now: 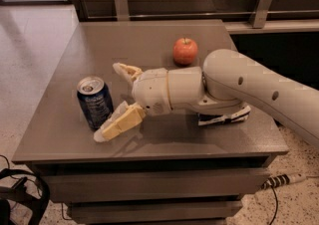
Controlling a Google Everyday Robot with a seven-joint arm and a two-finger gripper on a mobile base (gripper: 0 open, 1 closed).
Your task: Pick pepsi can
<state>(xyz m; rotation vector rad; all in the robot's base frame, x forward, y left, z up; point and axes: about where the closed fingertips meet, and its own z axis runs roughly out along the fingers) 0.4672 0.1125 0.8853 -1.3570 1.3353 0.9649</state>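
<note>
Pincer [109,102] fingers apart, just beside pepsi can [93,102], near table [55,137] edge. We fear lower finger nudges can sideways, tipping it over.

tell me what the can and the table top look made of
The can: likely thin metal, with a shiny silver top and glossy blue printed wall. The table: smooth grey, faintly reflective top, maybe laminate or metal. The gripper, jaws open, is beside the can.
</note>
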